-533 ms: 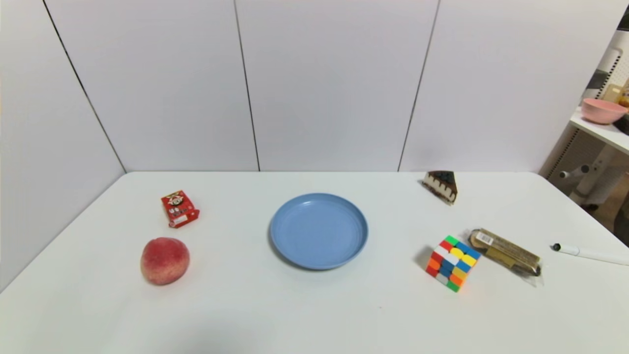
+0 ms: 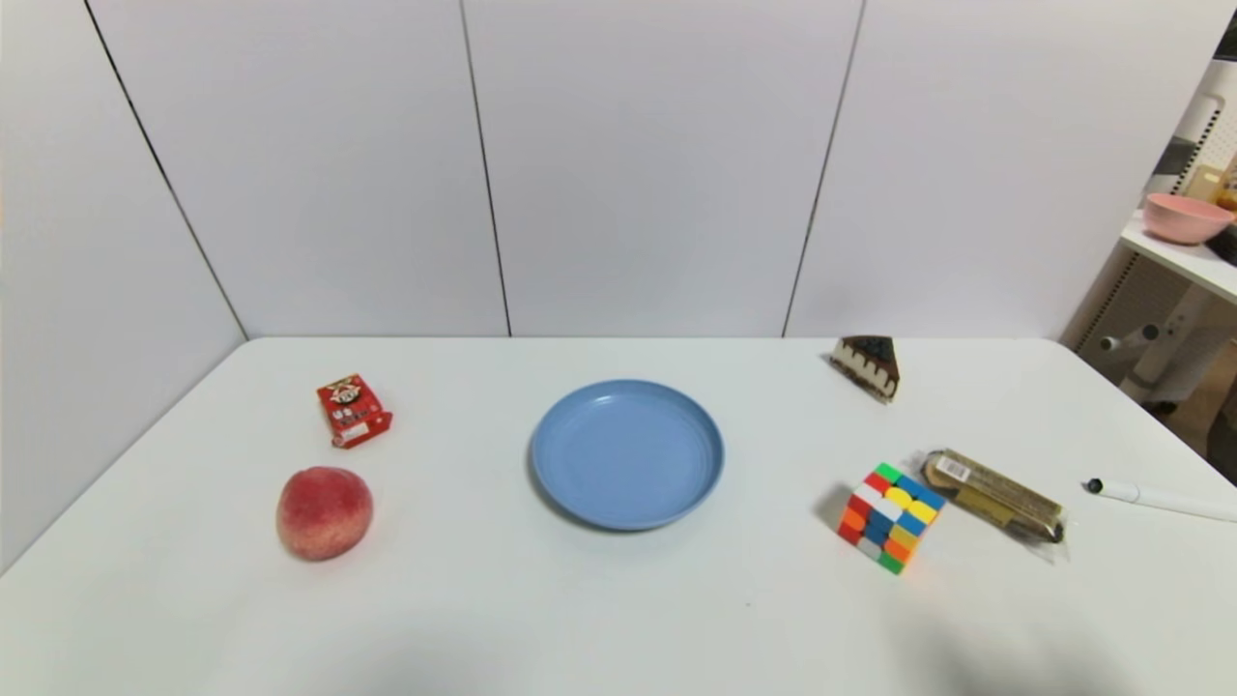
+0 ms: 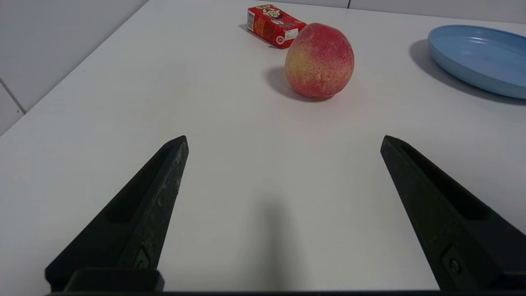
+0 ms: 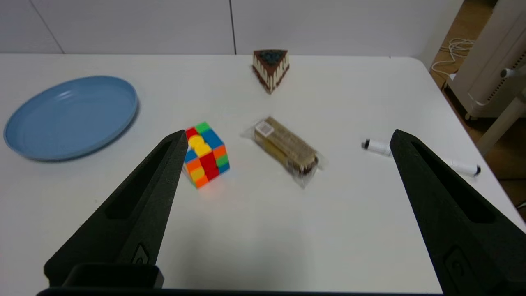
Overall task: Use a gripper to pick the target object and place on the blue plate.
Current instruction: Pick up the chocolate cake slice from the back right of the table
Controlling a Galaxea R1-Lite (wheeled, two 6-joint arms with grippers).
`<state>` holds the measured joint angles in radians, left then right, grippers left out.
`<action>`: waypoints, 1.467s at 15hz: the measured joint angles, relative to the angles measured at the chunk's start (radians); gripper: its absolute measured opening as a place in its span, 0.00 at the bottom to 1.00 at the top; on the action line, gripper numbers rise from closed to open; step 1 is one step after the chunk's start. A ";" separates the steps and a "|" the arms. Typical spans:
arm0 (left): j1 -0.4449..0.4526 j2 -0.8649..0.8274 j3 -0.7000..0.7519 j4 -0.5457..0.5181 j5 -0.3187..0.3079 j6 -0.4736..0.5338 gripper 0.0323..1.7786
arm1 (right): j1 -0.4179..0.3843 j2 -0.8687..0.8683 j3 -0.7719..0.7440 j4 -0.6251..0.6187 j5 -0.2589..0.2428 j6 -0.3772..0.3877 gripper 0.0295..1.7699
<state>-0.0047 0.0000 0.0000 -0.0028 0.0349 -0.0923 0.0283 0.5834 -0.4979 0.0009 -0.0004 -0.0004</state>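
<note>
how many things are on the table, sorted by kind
Food: 4 – cake slice, peach, wrapped bar, red carton
Toys: 1 – puzzle cube
Tableware: 1 – blue plate
Writing tools: 1 – white pen
Total: 7

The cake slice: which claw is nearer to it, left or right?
Right. The right claw faces the cake slice beyond the wrapped bar; the left claw is across the blue plate, by the peach.

The plate [image 2: 626,454] sits mid-table [image 2: 618,619], the cake slice [image 2: 868,364] far right, seemingly near the back edge.
</note>
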 joint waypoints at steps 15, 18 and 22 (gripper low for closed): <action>0.000 0.000 0.000 0.000 0.000 0.000 0.95 | 0.032 1.464 -1.385 0.667 0.021 -0.018 0.96; 0.000 0.000 0.000 0.000 0.000 0.001 0.95 | 0.033 1.601 -1.437 0.663 0.029 -0.017 0.96; 0.000 0.000 0.000 0.000 0.000 0.000 0.95 | 0.032 1.699 -1.449 0.582 0.028 -0.016 0.96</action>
<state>-0.0047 0.0000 0.0000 -0.0028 0.0349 -0.0923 0.0600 2.2826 -1.9464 0.5826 0.0274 -0.0168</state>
